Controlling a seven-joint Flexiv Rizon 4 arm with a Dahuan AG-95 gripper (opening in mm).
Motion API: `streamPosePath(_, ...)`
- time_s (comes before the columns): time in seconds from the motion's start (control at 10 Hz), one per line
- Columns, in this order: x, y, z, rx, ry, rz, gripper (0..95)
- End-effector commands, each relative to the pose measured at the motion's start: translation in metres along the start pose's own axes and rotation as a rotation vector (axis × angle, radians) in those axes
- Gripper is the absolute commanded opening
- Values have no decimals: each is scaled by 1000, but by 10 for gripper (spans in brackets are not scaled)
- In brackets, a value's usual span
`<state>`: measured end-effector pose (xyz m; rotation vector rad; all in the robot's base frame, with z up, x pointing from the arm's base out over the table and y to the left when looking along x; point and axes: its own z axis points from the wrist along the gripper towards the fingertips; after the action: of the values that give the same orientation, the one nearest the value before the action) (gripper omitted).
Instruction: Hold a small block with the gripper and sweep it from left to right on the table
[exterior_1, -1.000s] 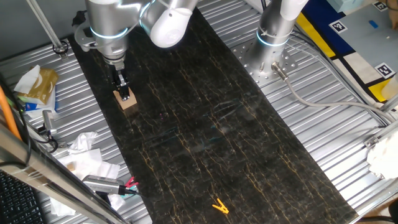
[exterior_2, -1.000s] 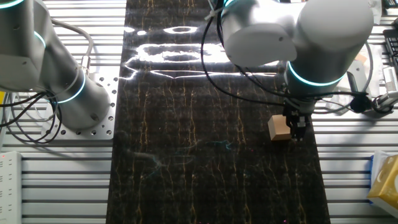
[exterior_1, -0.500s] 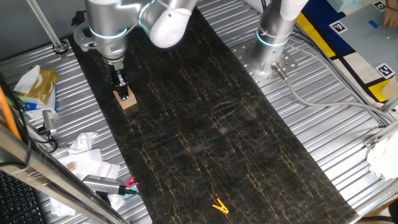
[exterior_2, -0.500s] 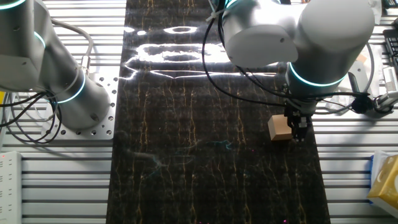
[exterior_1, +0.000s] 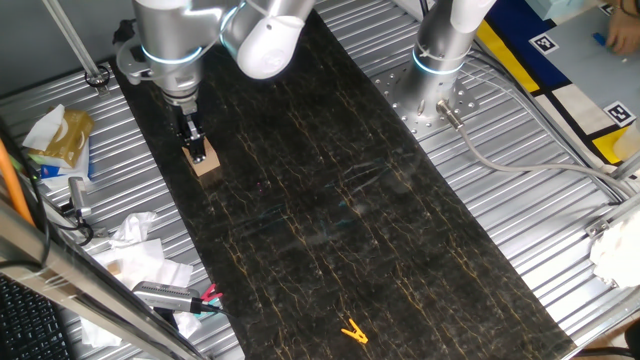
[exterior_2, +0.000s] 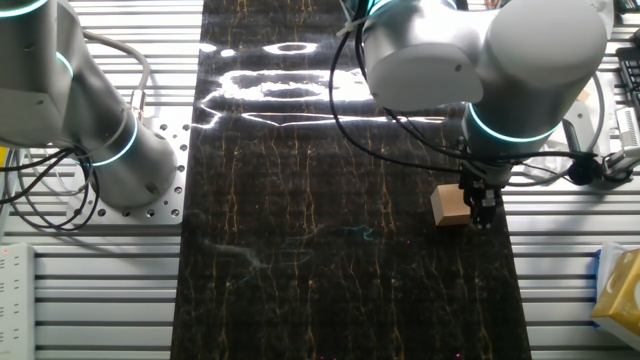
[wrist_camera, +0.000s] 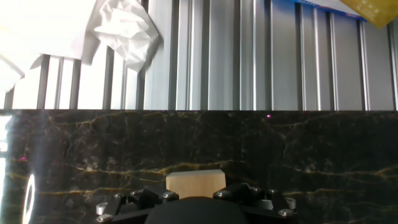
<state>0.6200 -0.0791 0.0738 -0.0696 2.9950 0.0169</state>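
Black table (exterior_1: 330, 200) with thin gold veins, flanked by ribbed silver metal sheets (exterior_1: 520, 190). Small block (exterior_1: 205, 163), a tan wooden cube, resting on the table near its edge, just beside one ribbed sheet. Gripper (exterior_1: 197, 152) over the block; fingers open, not gripping it. Second silver arm's base (exterior_1: 437, 60) bolted beyond the opposite edge. Yellow clip (exterior_1: 353, 331) well apart, toward the table's far end. Crumpled paper (wrist_camera: 127, 28) on the ribbed sheet in hand view.
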Motion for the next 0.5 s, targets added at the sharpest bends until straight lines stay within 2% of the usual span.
streamPosePath(0.1, 0, 0, 1, -2, 3, 1, 760)
streamPosePath(0.5, -2, 2, 6, -7, 6, 6, 760)
